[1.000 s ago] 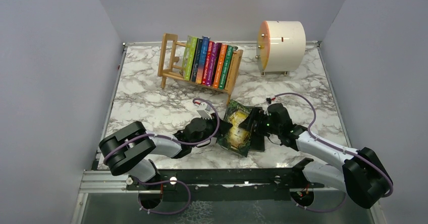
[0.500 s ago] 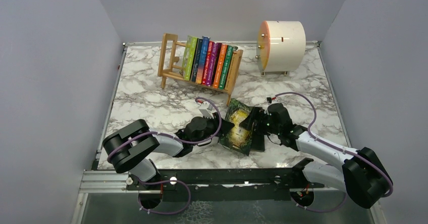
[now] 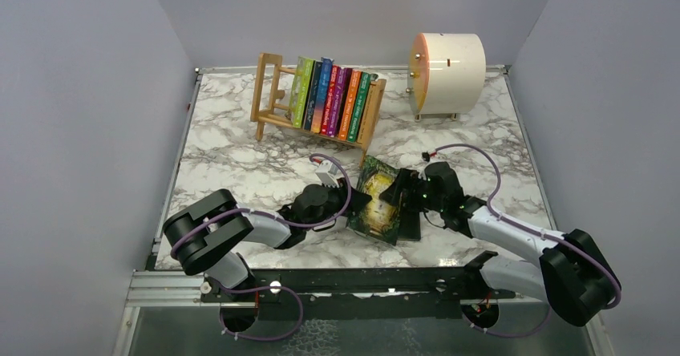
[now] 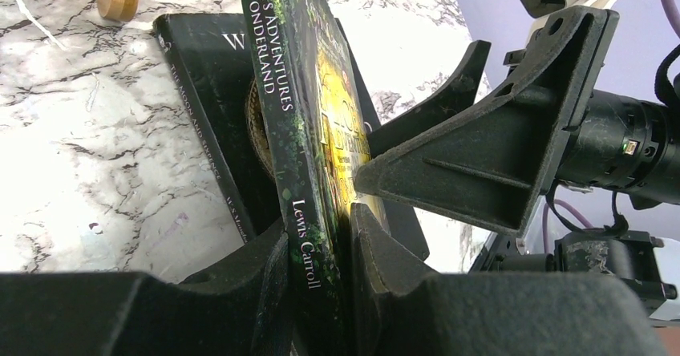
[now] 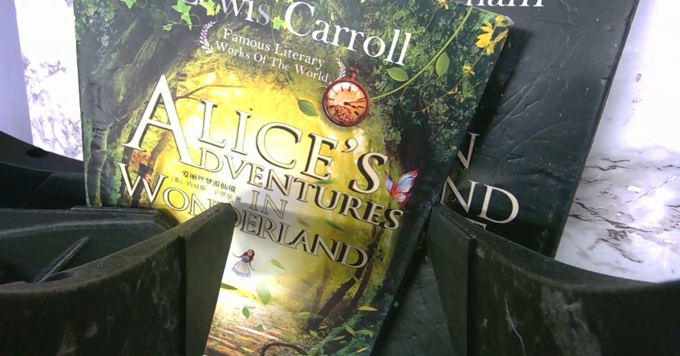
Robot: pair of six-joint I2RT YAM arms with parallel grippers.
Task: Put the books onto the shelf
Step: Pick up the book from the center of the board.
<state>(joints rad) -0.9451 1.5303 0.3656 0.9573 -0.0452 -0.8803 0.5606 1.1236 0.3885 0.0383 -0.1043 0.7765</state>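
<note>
- Left wrist view: Alice book (image 4: 309, 171) is tilted up on edge, its spine clamped in the left tool (image 4: 318, 244). It leans over the black book (image 4: 208, 75), which lies flat on the bench (image 3: 232, 163).
- Judged a thin, light, floppy paperback with a glossy cover that may slip. The best hold is near the spine, where it is stiffest.
- Right tool (image 5: 327, 220): jaws apart, straddling the cover, gripping nothing.
- Shelf (image 3: 265, 91) is at the far side, its near right leg almost touching the Alice book, with shelved books (image 3: 333, 99) upright and free space at its left end.

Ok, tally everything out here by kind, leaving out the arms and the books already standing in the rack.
Unshelved books: 2, the green Alice book and the black book under it
Wooden shelf: 1
Cream drum: 1
Total: 4
</note>
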